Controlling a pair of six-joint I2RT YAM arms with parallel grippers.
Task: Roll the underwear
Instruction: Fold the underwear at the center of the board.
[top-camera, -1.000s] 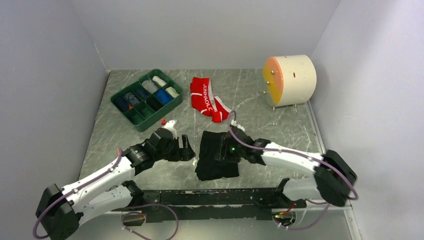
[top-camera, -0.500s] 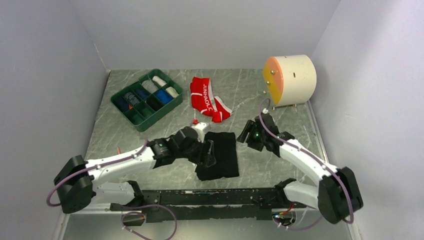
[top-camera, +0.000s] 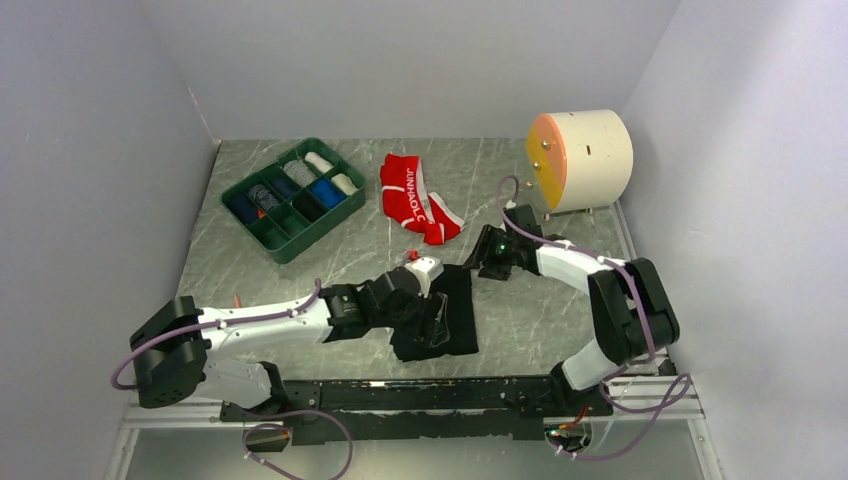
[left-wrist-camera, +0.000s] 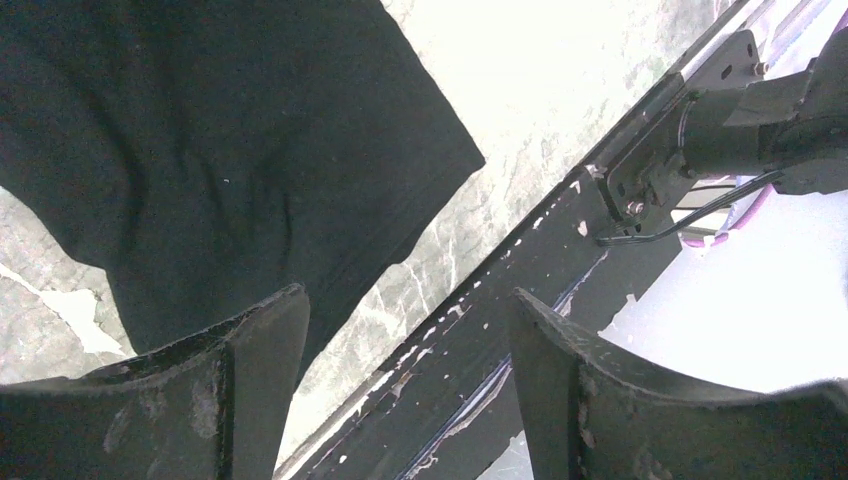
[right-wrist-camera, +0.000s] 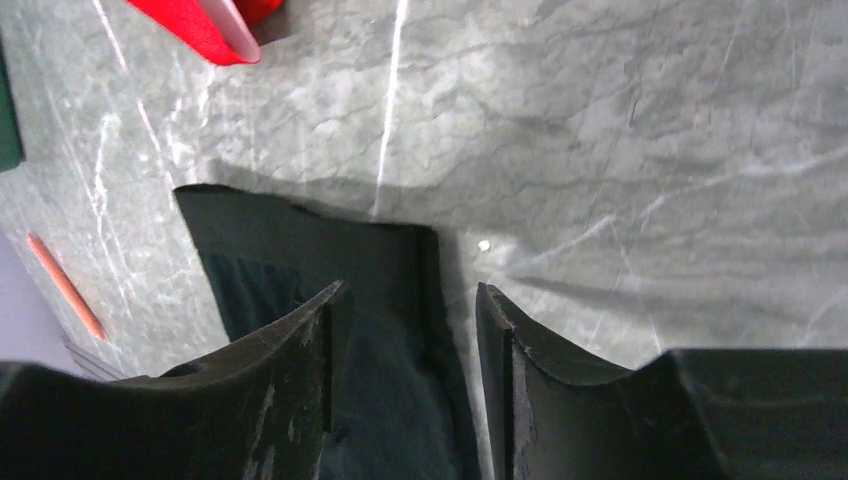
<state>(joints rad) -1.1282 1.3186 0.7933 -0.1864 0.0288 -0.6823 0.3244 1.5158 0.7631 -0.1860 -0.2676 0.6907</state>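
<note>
Top external view, left to right. Green plastic tray with compartments (top-camera: 292, 198) sits far left on the grey marbled worktop (top-camera: 540, 320), some cells filled with rolled items.

Left hand (top-camera: 432, 318): a second ago it stood off the cloth's left edge; now it is over the left part of the plain black cloth briefs (top-camera: 458, 320). Left wrist view: fingers apart, nothing between them, black cloth (left-wrist-camera: 230, 150) under the left finger.

Bright red briefs with white-lettered waistband (top-camera: 412, 195): crumpled further back, untouched, no change.

Black briefs: flat, mid-worktop, near the front rail. Outline looks the same as before; no roll started.

Right hand (top-camera: 482, 264): was planted mid-cloth a second ago; has pulled back to the far right corner. Right wrist view: fingers apart above that corner (right-wrist-camera: 300, 260), not clamped on it as far as visible.

Cream drum with orange face (top-camera: 585, 158): far right, unmoved.

Reading: hands repositioning along opposite edges; both briefs left to roll.
</note>
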